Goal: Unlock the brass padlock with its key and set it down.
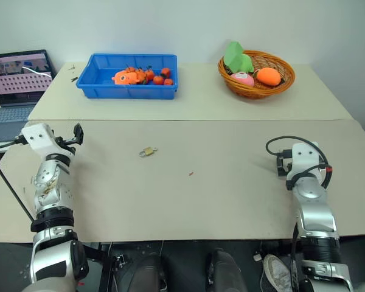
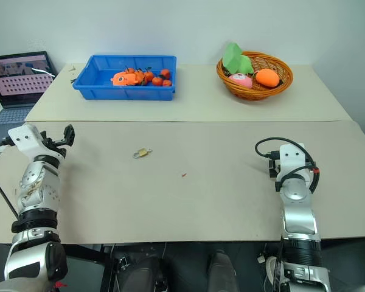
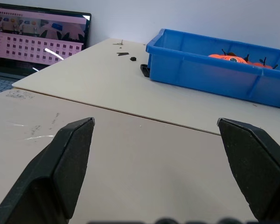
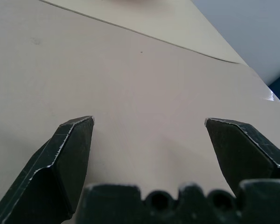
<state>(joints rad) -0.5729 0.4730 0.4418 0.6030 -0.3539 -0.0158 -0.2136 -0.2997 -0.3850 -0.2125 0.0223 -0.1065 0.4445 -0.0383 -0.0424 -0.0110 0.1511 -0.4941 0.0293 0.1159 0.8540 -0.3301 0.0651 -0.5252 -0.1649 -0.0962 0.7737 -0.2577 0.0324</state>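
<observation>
Left eye view shows the brass padlock [image 1: 148, 151] lying flat on the beige table [image 1: 231, 194], a little left of the frame's center, with its thin shackle end toward the lower left. Nothing touches it, and a tiny red speck [image 1: 191, 174] sits on the table to its lower right.

At the left edge of the frame, the left gripper [image 1: 78, 135] is held above the table, well apart from the padlock; the left wrist view shows its 2 black fingers [image 3: 60, 172] spread wide with only bare tabletop between them. At the right of the frame, the right gripper [image 4: 149, 122] is also well apart from the padlock, and in the right wrist view its 2 fingers [image 4: 65, 158] stand wide apart over bare table, clamped on nothing.

In the upper left of the frame, a blue tray [image 1: 97, 76] on the far table holds orange toys [image 1: 140, 76]. In the upper right, a wicker basket [image 1: 283, 85] holds green, pink and orange items. A laptop [image 1: 15, 79] with a lit screen sits at the far left edge.
</observation>
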